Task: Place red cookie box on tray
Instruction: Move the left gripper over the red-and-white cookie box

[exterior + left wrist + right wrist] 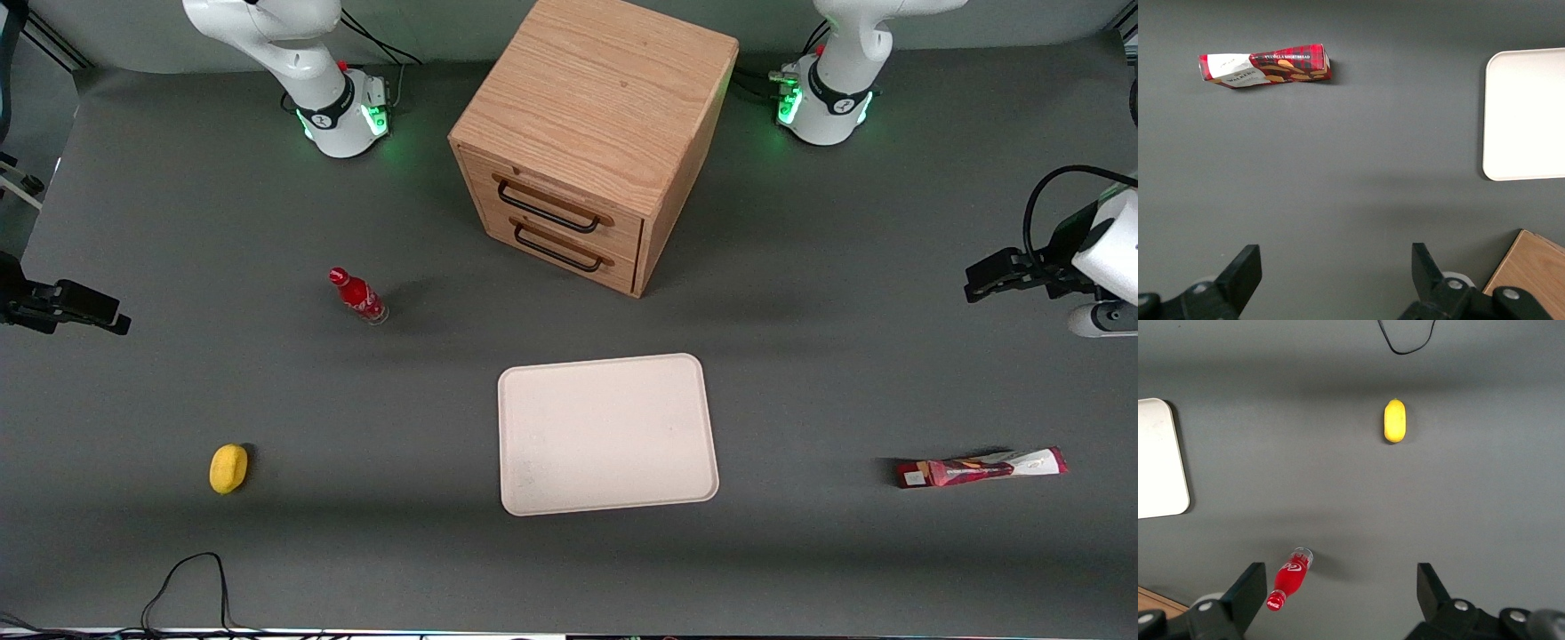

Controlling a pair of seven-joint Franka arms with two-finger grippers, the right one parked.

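Note:
The red cookie box [981, 468] lies flat on the grey table toward the working arm's end, level with the tray's near half. Its white end and tartan print show in the left wrist view [1265, 65]. The cream-white tray [607, 434] sits mid-table, nearer the front camera than the cabinet, with nothing on it; part of the tray [1528, 113] also shows in the wrist view. My left gripper [973, 283] hovers above the table, farther from the front camera than the box and well apart from it. The gripper [1335, 257] is open, with only bare table between its fingers.
A wooden drawer cabinet [591, 133] with two black handles stands at the back of the table. A small red bottle [357, 296] and a yellow lemon-like object [228, 468] sit toward the parked arm's end. A black cable [191, 578] loops at the near edge.

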